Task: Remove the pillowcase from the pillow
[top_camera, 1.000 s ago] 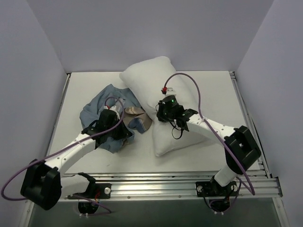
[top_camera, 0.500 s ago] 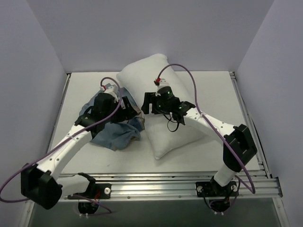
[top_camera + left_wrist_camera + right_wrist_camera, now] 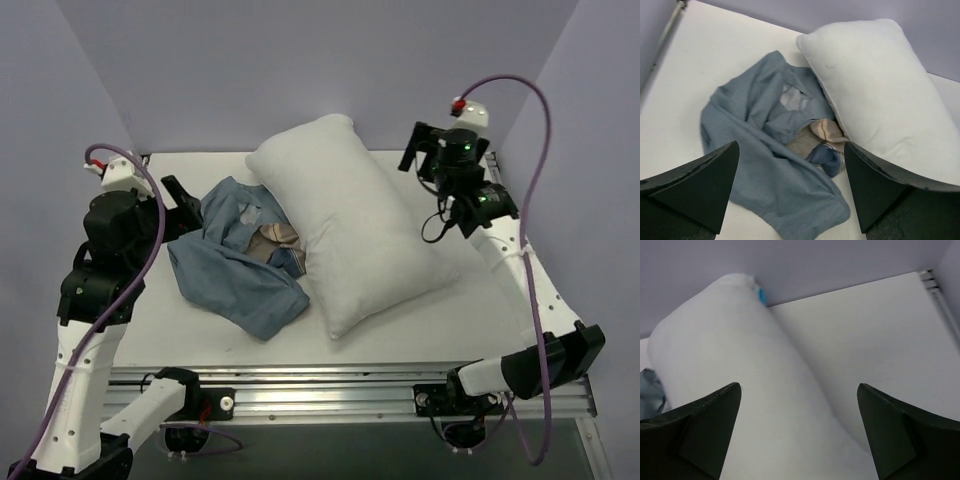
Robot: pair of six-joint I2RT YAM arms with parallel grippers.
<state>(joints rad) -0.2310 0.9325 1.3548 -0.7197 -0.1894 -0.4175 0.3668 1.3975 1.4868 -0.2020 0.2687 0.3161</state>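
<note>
The white pillow (image 3: 350,235) lies bare and slantwise across the middle of the table, also filling the left side of the right wrist view (image 3: 740,340). Beside it on the left, the pillowcase (image 3: 240,270) sits crumpled, mostly grey-blue with a tan and blue patch showing (image 3: 822,137). It touches the pillow's left edge (image 3: 880,95). My left gripper (image 3: 183,208) is raised at the left, open and empty, looking down on the cloth (image 3: 791,150). My right gripper (image 3: 418,152) is lifted at the back right, open and empty, to the right of the pillow's far end (image 3: 798,387).
The white table (image 3: 450,320) is walled in by lilac panels at the back and sides. A metal rail (image 3: 350,390) runs along the near edge and another along the right edge (image 3: 500,190). A small blue tag (image 3: 761,295) sits at the pillow's far corner.
Both grippers opened and let go. The left arm drew back up to the left, the right arm rose to the back right. The pillowcase stayed crumpled beside the pillow.
</note>
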